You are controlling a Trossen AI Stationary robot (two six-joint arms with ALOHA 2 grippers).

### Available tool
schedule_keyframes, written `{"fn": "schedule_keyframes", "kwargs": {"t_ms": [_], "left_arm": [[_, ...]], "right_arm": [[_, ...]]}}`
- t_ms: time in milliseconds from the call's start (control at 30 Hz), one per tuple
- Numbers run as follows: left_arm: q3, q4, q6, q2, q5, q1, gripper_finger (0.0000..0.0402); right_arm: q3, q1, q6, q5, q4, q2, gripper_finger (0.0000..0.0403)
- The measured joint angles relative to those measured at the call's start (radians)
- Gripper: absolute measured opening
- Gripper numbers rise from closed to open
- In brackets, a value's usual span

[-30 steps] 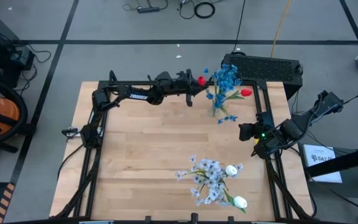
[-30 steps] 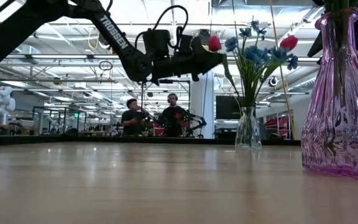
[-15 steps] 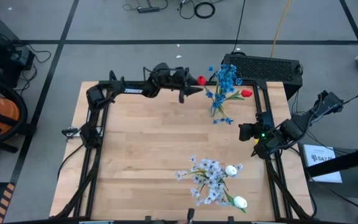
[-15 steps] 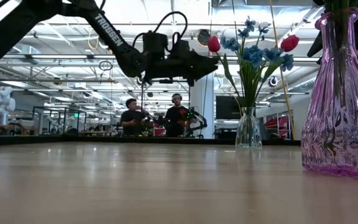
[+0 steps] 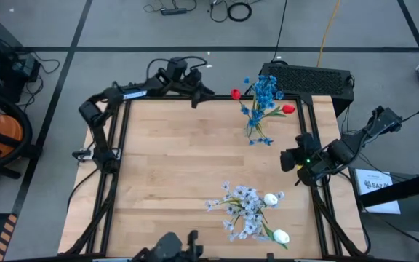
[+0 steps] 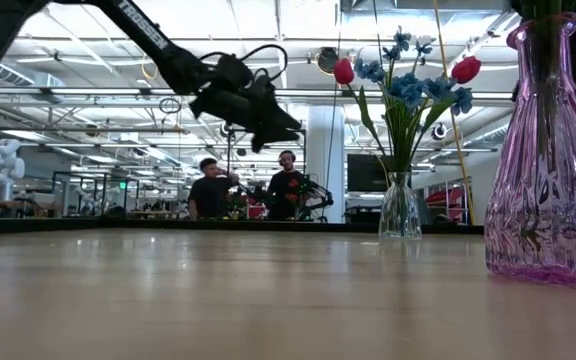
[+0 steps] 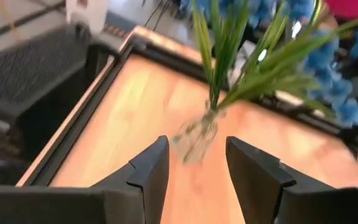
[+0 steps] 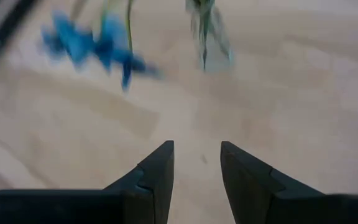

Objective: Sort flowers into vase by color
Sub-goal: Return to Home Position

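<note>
Hovering at far table point(image 5: 180, 160) edge; left hand point(image 5: 199, 97) empty.

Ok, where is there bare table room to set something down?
The wooden table is bare across its left half. A bare strip lies between the clear glass vase of blue and red flowers, far right, and the purple glass vase of pale flowers, near edge. Crowded: the right edge, by the right gripper. The left gripper hangs over the far edge.
</note>
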Motion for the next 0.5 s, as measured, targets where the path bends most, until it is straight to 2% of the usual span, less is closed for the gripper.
{"fn": "schedule_keyframes", "kwargs": {"t_ms": [67, 133, 267, 400, 500], "left_arm": [[-0.017, -0.086, 0.046, -0.041, -0.003, 0.008, 0.0164], [-0.057, -0.140, 0.057, -0.095, -0.019, -0.003, 0.0164], [-0.199, -0.163, 0.064, -0.207, -0.133, -0.069, 0.0160], [-0.363, -0.062, -0.040, -0.330, -0.249, -0.166, 0.0157], [-0.484, 0.041, -0.145, -0.412, -0.310, -0.245, 0.0157]], "right_arm": [[0.000, 0.000, -0.042, -0.058, -0.003, 0.000, 0.0123], [0.000, 0.000, -0.106, -0.072, -0.006, 0.001, 0.0123], [0.000, -0.006, -0.334, -0.073, -0.012, 0.001, 0.0101], [-0.023, -0.026, -0.538, -0.073, 0.005, -0.008, 0.0020], [-0.055, -0.047, -0.697, -0.074, 0.069, -0.026, 0.0008]]}}
